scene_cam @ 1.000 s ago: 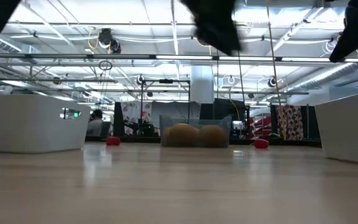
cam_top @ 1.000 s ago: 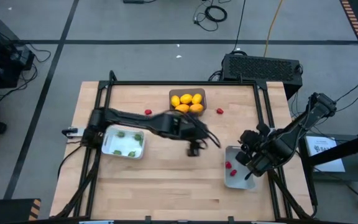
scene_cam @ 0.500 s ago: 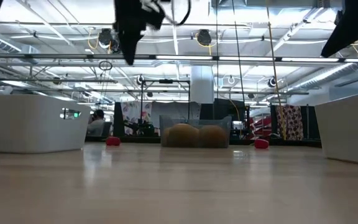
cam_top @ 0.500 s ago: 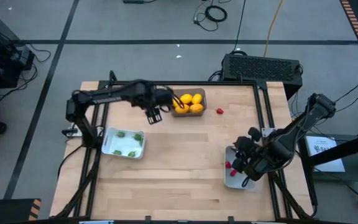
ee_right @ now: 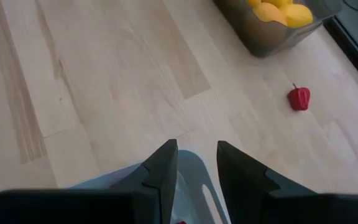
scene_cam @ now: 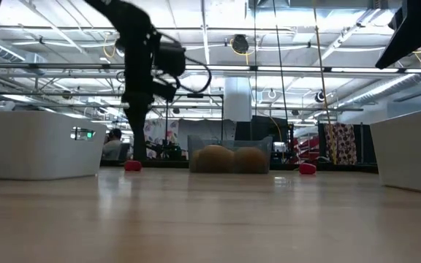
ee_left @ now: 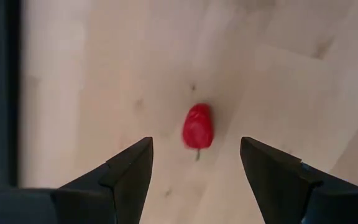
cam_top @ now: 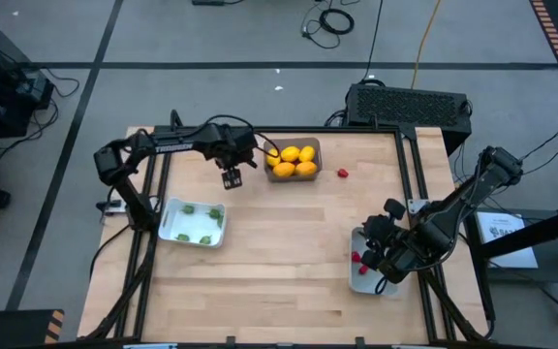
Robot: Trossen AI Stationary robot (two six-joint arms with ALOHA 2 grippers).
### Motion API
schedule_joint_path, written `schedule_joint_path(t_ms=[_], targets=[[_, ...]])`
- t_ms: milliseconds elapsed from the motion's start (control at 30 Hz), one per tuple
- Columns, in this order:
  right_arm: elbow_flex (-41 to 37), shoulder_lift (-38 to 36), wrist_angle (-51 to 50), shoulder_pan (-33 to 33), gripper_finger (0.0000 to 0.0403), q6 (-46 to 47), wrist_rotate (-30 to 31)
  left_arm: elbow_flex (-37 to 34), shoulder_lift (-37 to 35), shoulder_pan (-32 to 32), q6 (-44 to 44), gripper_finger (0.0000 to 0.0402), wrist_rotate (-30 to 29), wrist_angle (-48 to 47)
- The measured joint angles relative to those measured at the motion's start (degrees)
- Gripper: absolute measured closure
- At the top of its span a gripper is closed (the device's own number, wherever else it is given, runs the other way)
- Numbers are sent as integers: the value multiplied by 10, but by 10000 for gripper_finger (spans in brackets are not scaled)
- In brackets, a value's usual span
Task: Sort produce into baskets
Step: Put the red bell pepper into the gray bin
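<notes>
Here my left jaws (ee_left: 194,165) hang spread and empty over a red piece (ee_left: 197,127) on the surface (cam_top: 279,242) at eleven o'clock, beside the dark bin (cam_top: 293,162) of citrus. My right jaws (ee_right: 196,163) sit narrowly parted, empty, above the pale bin (cam_top: 368,276) at four o'clock.

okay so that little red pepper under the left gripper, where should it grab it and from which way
Grip the red pepper across its plump middle, coming straight down from above. It lies flat on bare table with nothing beside it, its thin stem at one end. The left gripper hangs over it with fingers open, standing either side of its narrow width, so they likely need only drop and close.
</notes>
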Motion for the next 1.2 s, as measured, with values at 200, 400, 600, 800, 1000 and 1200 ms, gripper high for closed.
schedule_joint_path(t_ms=[200, 400, 600, 800, 1000, 1200], targets=[[0, 0, 0, 0, 298, -7, 15, -50, 0, 31, 2, 152, 31, 71], [0, 0, 2, 0, 298, -6, 18, -84, 0, 49, -11, 152, 69, 122], [0, 0, 4, 0, 298, -6, 18, -117, 0, 52, -18, 153, 69, 175], [0, 0, 4, 0, 298, -6, 18, -138, 0, 54, -18, 153, 68, 197], [0, 0, 4, 0, 298, -6, 17, -172, 0, 55, -18, 153, 68, 247], [0, 0, 4, 0, 298, -6, 17, -194, -2, 55, -8, 153, 67, 273]])
